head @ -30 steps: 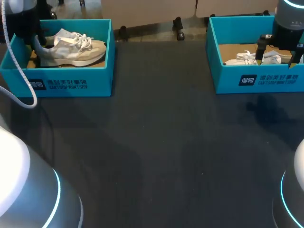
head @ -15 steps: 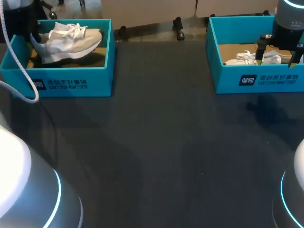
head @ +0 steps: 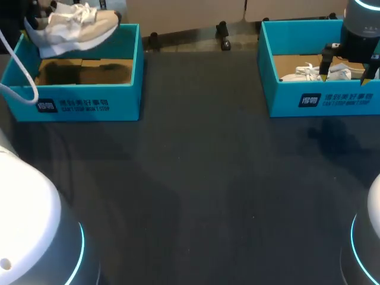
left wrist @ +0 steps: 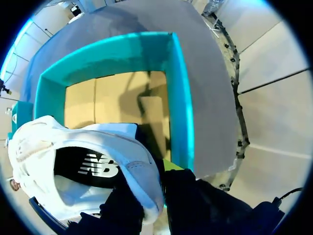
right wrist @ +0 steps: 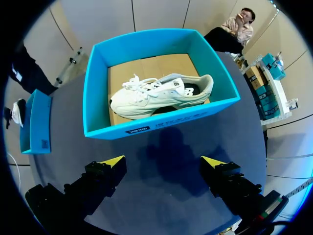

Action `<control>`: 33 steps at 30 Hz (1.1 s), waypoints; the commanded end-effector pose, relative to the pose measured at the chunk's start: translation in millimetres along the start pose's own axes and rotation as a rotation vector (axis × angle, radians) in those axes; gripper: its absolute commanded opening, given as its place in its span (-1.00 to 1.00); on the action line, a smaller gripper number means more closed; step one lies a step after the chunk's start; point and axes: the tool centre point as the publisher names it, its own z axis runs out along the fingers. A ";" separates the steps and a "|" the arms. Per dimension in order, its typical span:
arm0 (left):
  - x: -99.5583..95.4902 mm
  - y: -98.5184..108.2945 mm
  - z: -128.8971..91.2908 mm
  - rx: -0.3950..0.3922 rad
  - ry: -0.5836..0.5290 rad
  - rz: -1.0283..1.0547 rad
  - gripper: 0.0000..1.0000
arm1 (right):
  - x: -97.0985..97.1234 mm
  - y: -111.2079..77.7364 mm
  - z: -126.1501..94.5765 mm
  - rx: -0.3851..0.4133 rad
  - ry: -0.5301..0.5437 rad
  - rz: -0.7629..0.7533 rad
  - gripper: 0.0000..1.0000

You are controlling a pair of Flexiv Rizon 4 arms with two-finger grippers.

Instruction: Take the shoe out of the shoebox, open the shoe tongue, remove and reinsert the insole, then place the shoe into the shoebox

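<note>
White laced shoe [head: 74,27] hangs in left claw [left wrist: 156,181] above rectangular teal shoebox [head: 83,104].

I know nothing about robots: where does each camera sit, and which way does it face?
Head view: fixed above and behind the robot, facing down on the table; left arm and right arm show at the near corners.
Left wrist view: on the left wrist, facing down along the left pincer, which grips the left shoe over the empty left shoebox.
Right wrist view: on the right wrist, facing down past the open right pincer at the right shoebox.
Shared: head and right wrist views show both shoeboxes.
</note>
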 end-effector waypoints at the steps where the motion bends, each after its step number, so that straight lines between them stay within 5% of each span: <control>1: 6.7 -4.7 -47.4 -0.016 -0.007 0.005 -1.00 | -0.3 -1.3 0.1 -0.003 0.001 0.001 1.00; 7: 11.6 -13.6 -71.3 -0.038 -0.027 0.005 -1.00 | -0.3 -1.3 0.1 -0.003 0.001 0.001 1.00; 22: 11.6 -13.6 -71.3 -0.038 -0.027 0.005 -1.00 | -0.3 -1.3 0.1 -0.003 0.001 0.001 1.00; 33: -14.0 -68.5 -77.8 -0.016 0.010 0.054 -1.00 | -0.3 -1.3 0.1 -0.003 0.001 0.001 1.00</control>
